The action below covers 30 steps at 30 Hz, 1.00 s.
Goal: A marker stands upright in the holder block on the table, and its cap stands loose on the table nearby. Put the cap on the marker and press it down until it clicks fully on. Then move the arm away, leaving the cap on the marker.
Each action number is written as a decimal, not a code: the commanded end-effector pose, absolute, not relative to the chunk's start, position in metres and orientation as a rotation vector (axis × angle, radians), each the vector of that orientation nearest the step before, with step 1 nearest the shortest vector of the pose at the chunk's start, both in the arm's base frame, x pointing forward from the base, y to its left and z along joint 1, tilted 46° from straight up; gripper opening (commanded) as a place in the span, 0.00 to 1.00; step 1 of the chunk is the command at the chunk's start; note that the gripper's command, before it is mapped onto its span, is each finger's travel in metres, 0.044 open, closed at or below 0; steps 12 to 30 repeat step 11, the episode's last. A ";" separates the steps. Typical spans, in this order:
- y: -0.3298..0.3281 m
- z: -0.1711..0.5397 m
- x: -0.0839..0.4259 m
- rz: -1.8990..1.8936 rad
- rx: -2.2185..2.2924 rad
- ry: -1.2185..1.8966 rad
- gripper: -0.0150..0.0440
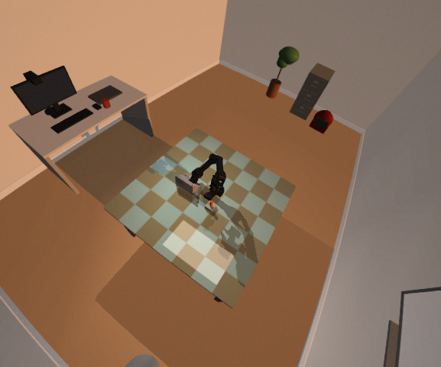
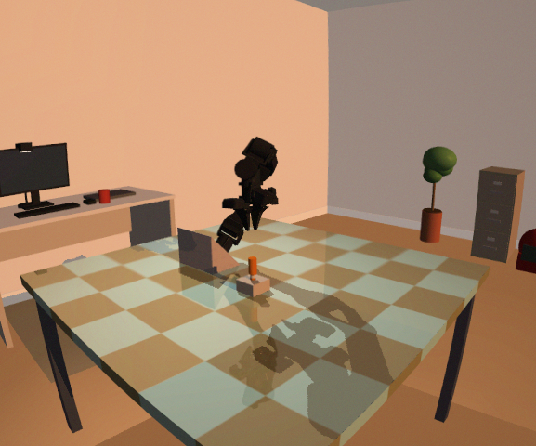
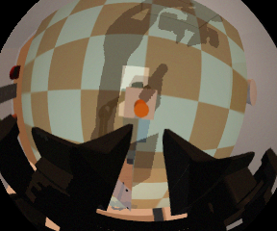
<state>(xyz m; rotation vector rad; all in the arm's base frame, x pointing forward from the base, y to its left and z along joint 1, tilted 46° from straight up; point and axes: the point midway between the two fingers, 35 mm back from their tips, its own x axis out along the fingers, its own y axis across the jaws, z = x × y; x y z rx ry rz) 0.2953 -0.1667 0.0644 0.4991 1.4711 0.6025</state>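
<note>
- The gripper (image 2: 257, 221) is hanging above the worktop (image 2: 402, 307) near the worktop's middle, toward the far side, with its fingers pointing down and partly spread, pinching nothing and touching nothing.
- In the wrist view the gripper (image 3: 146, 148) is showing a plain gap between its two dark fingers, and bare worktop is showing through that gap.
- The marker (image 2: 252, 268) is lying below the gripper and a little toward the near edge of the worktop; its long axis is standing straight up, in line with the downward point of the fingers.
- From the wrist view the marker (image 3: 140, 108) is appearing end-on as an orange disc just beyond the fingertips, close to the centre line of the gap.
- The orange top looks to be the cap, already sitting on the marker; no loose cap is showing anywhere on the worktop, though whether it is fully clicked down cannot be told.
- The holder block (image 2: 254, 285) is gripping the marker's foot and resting flat on the worktop, near its middle.
- A grey box (image 2: 195, 252) is standing just beside the block, toward the far left corner.
- Judging by this, the remaining move is a retreat up and away, which must keep the fingers off the upright marker.
</note>
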 end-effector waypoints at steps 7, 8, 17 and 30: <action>-0.166 0.064 0.295 0.608 0.494 1.477 0.92; -0.166 0.064 0.295 0.608 0.494 1.477 0.97; -0.166 0.064 0.295 0.608 0.494 1.477 1.00; -0.166 0.064 0.295 0.608 0.494 1.477 1.00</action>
